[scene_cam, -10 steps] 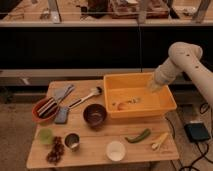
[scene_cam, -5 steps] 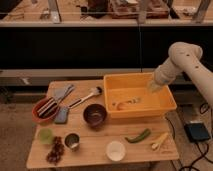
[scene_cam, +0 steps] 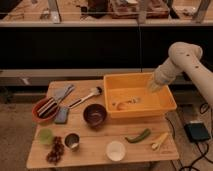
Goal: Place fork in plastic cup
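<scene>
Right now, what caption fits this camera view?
Gripper hovers over the yellow bin, fork lying inside; green cup waits on the table.

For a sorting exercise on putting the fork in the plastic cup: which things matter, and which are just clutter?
Job: fork in the yellow bin; plastic cup; pincer over the bin.
Lying about: metal cup; white cup; dark bowl; green pepper.

No readable text, labels or numbers anywhere (nor on the tool (scene_cam: 156, 86), over the yellow bin (scene_cam: 145, 112))
</scene>
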`<state>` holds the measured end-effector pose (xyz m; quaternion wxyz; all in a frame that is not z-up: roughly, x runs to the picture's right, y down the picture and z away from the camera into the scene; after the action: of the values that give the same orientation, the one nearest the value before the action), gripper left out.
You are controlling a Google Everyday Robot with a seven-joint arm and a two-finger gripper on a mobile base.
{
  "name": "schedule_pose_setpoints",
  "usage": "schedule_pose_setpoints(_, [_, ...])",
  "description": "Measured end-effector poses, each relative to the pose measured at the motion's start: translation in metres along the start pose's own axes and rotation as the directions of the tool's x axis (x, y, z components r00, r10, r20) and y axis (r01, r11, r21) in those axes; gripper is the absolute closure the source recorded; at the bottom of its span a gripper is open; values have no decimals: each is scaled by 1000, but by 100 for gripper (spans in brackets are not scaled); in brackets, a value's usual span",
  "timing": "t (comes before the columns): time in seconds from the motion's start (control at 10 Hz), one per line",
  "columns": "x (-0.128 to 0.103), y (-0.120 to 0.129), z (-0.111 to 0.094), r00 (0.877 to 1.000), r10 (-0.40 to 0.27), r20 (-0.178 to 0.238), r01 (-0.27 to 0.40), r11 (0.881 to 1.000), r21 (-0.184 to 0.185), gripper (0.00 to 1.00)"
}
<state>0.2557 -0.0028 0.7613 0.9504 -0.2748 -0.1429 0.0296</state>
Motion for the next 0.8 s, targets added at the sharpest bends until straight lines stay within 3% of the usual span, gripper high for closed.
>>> schedule_pose_setpoints(0.2, [1,-3,2,1000,-19,5,19,1000,7,69])
schedule_pose_setpoints(0.4, [3,-13,9,990,-137,25,136,990,37,69])
schedule_pose_setpoints(0.5, [-3,-22,18,967,-250,48,248,968,48,69])
schedule_pose_setpoints(0.6, [-13,-28,26,934,-351,66,348,936,47,69])
schedule_pose_setpoints(0.7, [-19,-29,34,915,-396,78,395,918,34,69])
schedule_pose_setpoints(0.8, [-26,-29,43,912,-402,76,402,915,19,69])
